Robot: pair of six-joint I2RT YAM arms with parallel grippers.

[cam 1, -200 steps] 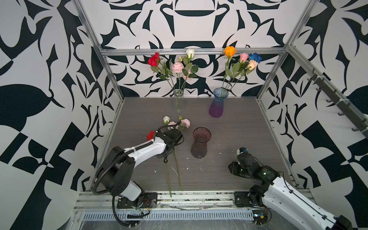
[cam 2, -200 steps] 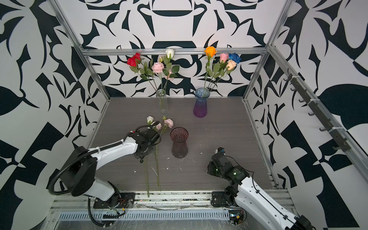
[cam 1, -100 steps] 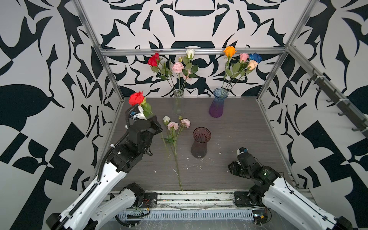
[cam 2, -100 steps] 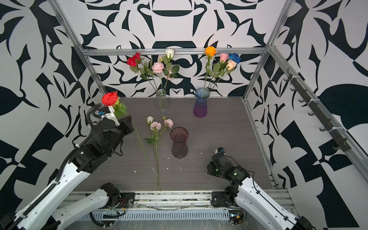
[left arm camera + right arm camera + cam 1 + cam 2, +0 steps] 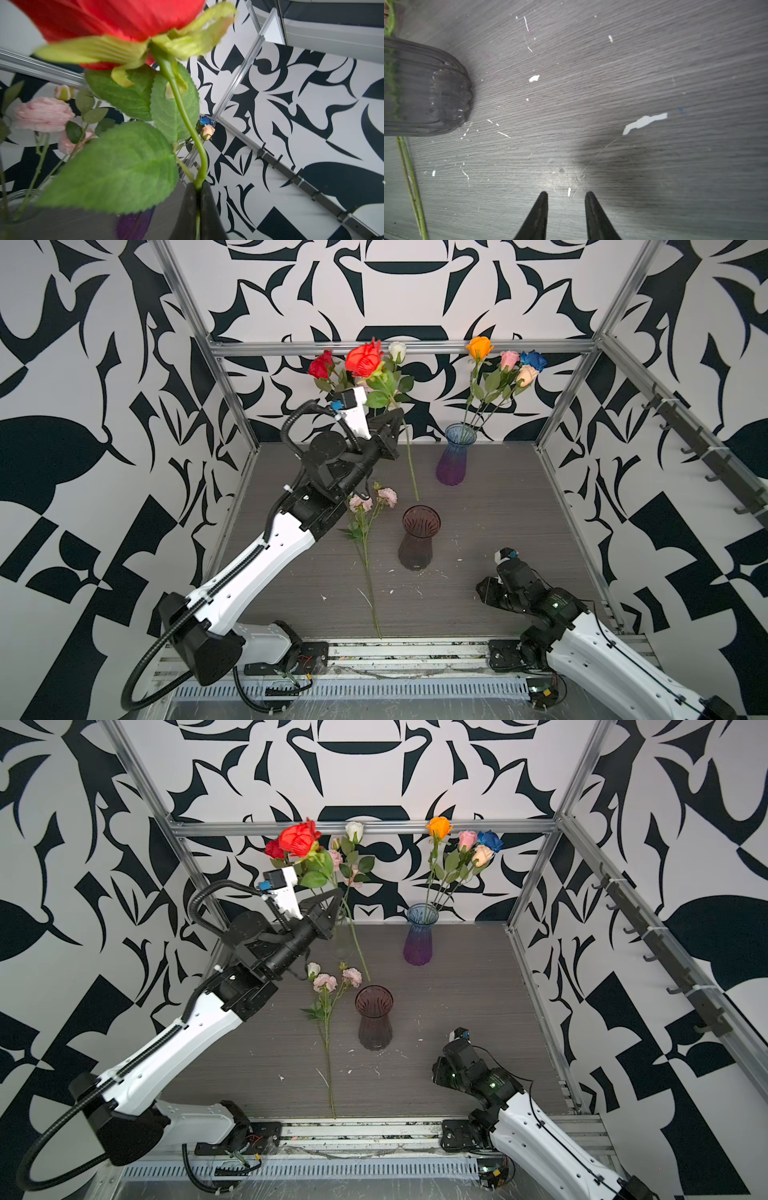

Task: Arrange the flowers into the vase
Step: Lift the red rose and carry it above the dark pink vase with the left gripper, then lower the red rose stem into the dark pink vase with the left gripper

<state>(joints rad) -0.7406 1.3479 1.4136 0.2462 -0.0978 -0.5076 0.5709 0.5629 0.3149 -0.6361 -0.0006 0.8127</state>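
My left gripper (image 5: pixel 397 416) (image 5: pixel 336 894) (image 5: pixel 198 185) is raised high near the back wall, shut on the green stem (image 5: pixel 182 112) of a red rose (image 5: pixel 365 359) (image 5: pixel 298 838) (image 5: pixel 104 18). The stem's lower end hangs just behind and above the rim of the empty dark vase (image 5: pixel 420 539) (image 5: pixel 375 1027) (image 5: pixel 425 87) at mid-table. A spray of pale pink ruffled flowers (image 5: pixel 361 504) (image 5: pixel 325 982) lies flat left of that vase. My right gripper (image 5: pixel 484 591) (image 5: pixel 436 1069) (image 5: pixel 566 194) rests low at the front right, open, with only bare table between its fingers.
A blue-purple vase (image 5: pixel 455 464) (image 5: pixel 419 944) at the back holds orange, pink, blue and peach roses. In a top view a clear vase (image 5: pixel 343 940) holding red, white and pink flowers stands right behind the left gripper. Patterned walls and metal frame posts enclose the table.
The left arm has lifted the red rose off the table, swung it up and towards the back, stem now hanging by the dark vase. The right arm has not moved.
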